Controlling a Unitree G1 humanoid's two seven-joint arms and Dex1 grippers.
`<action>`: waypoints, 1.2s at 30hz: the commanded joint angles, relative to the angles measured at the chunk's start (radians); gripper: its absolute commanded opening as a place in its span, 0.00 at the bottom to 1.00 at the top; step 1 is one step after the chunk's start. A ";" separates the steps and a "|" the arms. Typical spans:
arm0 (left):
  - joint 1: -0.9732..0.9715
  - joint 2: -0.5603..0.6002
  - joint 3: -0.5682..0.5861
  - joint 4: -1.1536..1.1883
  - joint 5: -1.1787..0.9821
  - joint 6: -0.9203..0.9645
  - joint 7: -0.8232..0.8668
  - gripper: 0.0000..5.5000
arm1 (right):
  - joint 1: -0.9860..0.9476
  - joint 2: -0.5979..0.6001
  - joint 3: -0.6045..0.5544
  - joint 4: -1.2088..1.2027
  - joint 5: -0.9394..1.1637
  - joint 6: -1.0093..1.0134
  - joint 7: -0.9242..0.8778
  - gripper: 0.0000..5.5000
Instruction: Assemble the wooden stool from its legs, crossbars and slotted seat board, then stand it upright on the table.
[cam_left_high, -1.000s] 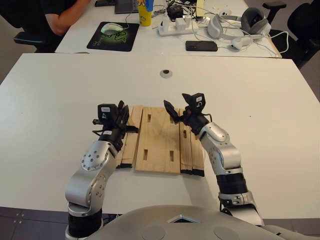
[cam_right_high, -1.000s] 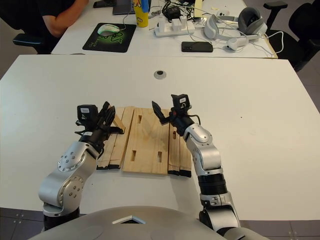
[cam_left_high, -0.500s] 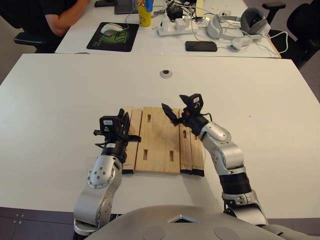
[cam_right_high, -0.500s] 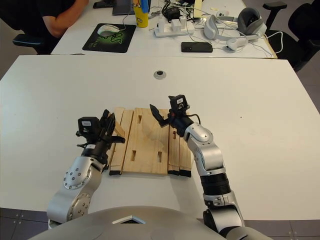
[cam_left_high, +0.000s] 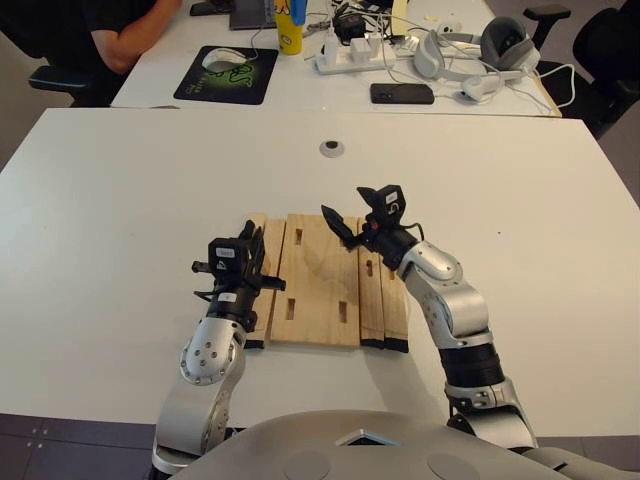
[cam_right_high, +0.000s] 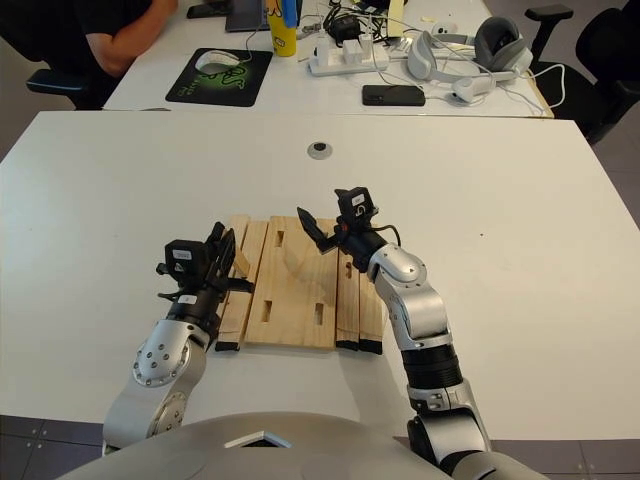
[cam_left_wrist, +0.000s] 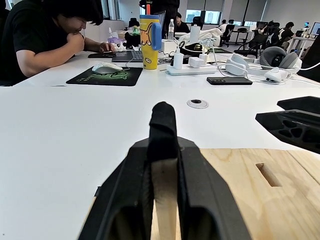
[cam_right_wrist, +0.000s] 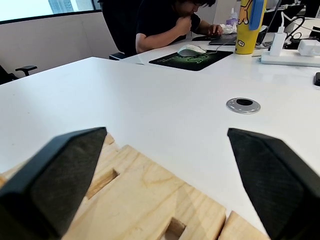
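The slotted seat board lies flat on the white table. Wooden legs and crossbars with black end caps lie alongside it, on its left and on its right. My left gripper rests over the left strips. In the left wrist view this gripper is shut on a wooden leg whose black-capped end sticks out ahead. My right gripper hovers wide open over the far edge of the seat board, holding nothing. Its fingers also appear in the left wrist view.
A round cable grommet sits in the table beyond the parts. A second table behind carries a mouse pad, a phone, headphones and a yellow cup. A person sits at its far left.
My left gripper has drawn back toward me along the left strips, and the leg in it slid a little nearer. The right gripper shifted slightly left.
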 joint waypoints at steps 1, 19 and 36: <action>0.021 0.009 0.015 0.074 0.005 0.082 -0.014 0.08 | 0.009 0.001 0.003 -0.019 0.000 0.008 -0.008 0.81; -0.047 0.008 0.034 0.066 -0.024 0.048 -0.108 0.35 | 0.049 0.021 0.003 -0.003 -0.005 -0.025 -0.029 0.81; -0.245 0.095 0.111 -0.068 -0.087 0.119 -0.226 0.53 | 0.126 0.055 -0.014 0.122 -0.033 -0.160 -0.080 0.81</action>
